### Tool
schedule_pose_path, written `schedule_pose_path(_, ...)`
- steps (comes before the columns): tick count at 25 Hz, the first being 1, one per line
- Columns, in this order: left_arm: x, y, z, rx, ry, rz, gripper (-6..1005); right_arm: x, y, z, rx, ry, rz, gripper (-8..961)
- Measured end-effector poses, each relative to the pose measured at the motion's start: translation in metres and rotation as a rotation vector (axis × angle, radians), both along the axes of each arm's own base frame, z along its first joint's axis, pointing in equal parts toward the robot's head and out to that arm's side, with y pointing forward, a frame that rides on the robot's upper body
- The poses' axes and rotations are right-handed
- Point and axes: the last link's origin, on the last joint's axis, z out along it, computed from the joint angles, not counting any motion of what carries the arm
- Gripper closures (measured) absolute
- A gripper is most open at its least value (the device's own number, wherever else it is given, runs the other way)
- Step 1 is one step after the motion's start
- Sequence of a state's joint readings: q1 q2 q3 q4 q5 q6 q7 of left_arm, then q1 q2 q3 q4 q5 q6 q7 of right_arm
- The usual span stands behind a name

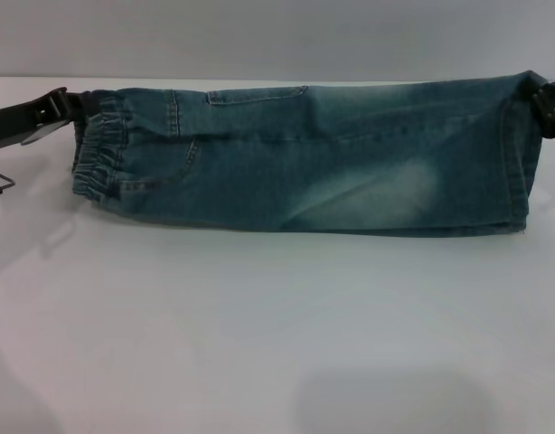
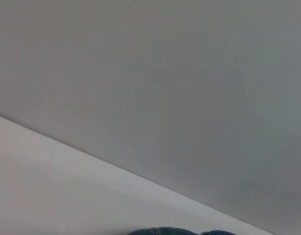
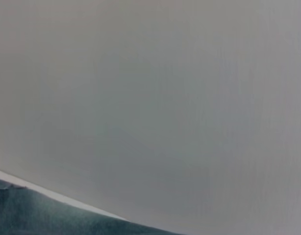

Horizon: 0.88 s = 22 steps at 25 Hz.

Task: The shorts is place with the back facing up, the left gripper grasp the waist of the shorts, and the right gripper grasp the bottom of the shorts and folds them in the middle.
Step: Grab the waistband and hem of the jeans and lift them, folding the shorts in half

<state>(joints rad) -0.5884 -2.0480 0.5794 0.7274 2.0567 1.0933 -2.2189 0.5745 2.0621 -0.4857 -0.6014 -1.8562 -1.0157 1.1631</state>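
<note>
Shorts [image 1: 305, 158] folded lengthwise; left tool [image 1: 68, 107] pinches waist [image 1: 101, 145], right tool [image 1: 547, 107] pinches hem [image 1: 520, 154].

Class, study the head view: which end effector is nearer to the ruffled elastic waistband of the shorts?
Left. The left end effector sits at the waistband on the shorts' far corner; the right end effector is at the opposite hem end.
</note>
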Motion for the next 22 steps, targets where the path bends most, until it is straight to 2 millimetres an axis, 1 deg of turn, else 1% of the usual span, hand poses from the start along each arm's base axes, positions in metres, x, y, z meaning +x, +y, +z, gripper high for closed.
schedule_pose_path(12, 0.003, 0.002, -0.005, -0.004, 0.014, -0.012, 958, 0.003, 0.007, -0.007, 0.008, -0.016, -0.048, 955)
schedule_pose_path(14, 0.004, 0.002, -0.005, -0.006, 0.021, -0.026, 957, 0.004, 0.007, -0.009, 0.007, -0.024, -0.061, 955)
schedule_pose_path(15, 0.009, 0.003, -0.006, -0.011, 0.033, -0.07, 957, 0.005, 0.008, -0.01, 0.007, -0.025, -0.067, 955)
schedule_pose_path(17, 0.013, 0.004, -0.006, -0.006, 0.033, -0.099, 947, 0.004, 0.009, -0.013, 0.0, -0.028, -0.069, 955)
schedule_pose_path(22, 0.015, 0.005, -0.005, 0.037, 0.005, -0.138, 924, 0.001, 0.009, -0.017, -0.016, -0.038, -0.058, 954)
